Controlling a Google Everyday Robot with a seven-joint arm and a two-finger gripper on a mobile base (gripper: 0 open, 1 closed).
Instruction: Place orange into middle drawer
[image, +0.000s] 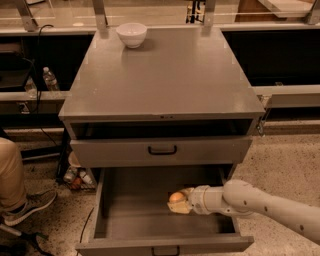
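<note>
Inside the middle drawer (132, 220), toward its right half and a little above its flat grey floor, the end effector (177, 204) pinches the orange (175, 197), its pale fingers (183, 208) pressed against the fruit's lower and right sides. The orange sits between the drawer's tall side walls, nearer the right wall than the left, and roughly midway between the drawer's back and its front panel. Whether the fruit touches the drawer floor cannot be told.

The white arm (260, 202) crosses over the drawer's right wall, coming in from the lower right. The drawer is pulled well out, and a small dark handle (165, 250) shows on its front panel at the bottom edge.

Just above the middle drawer is a shallower drawer front (110, 152) with a black loop handle (162, 149), closed. Above that is a dark slot (160, 130) with no handle, under the top of the grey desk (165, 75).

Far above the middle drawer, at the back left of the desk top, stands a white bowl (132, 34).

Left of the middle drawer, on the speckled ground (285, 155), are a person's tan trouser leg (9, 172) and a grey shoe (27, 205). Up and left of the drawer, a water bottle (50, 79) stands upright on a low shelf.
</note>
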